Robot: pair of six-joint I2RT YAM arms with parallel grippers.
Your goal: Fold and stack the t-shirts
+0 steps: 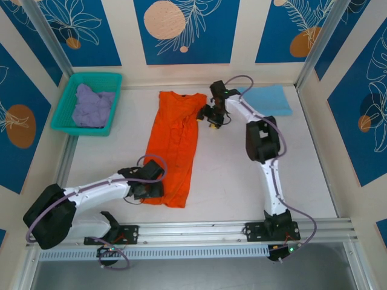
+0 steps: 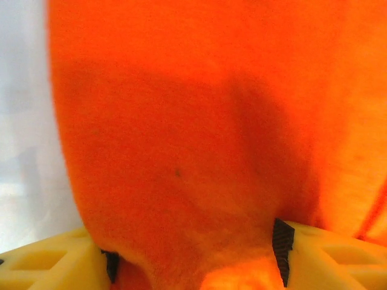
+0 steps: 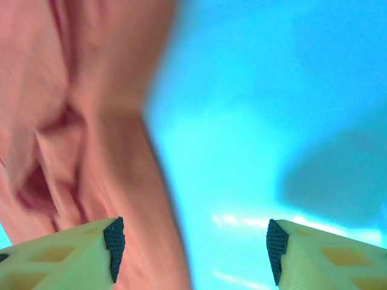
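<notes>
The bright orange t-shirt [image 1: 174,148] lies as a long strip down the middle of the table. My left gripper [image 1: 150,192] sits at its near left corner. In the left wrist view the left gripper [image 2: 196,261] is open, its jaws wide apart with orange cloth [image 2: 181,121] bulging between them. My right gripper [image 1: 213,122] hovers at the shirt's far right edge, by the sleeve. In the right wrist view the right gripper [image 3: 190,254] is open, with the shirt's edge [image 3: 78,121] under its left finger. The light blue t-shirt [image 1: 266,99] lies folded at the back right. The lavender t-shirt [image 1: 94,107] is crumpled in the basket.
The teal mesh basket [image 1: 66,125] stands at the back left against the wall. Bare white table [image 1: 230,181] stretches right of the orange shirt. A metal rail [image 1: 199,231] runs along the near edge by the arm bases.
</notes>
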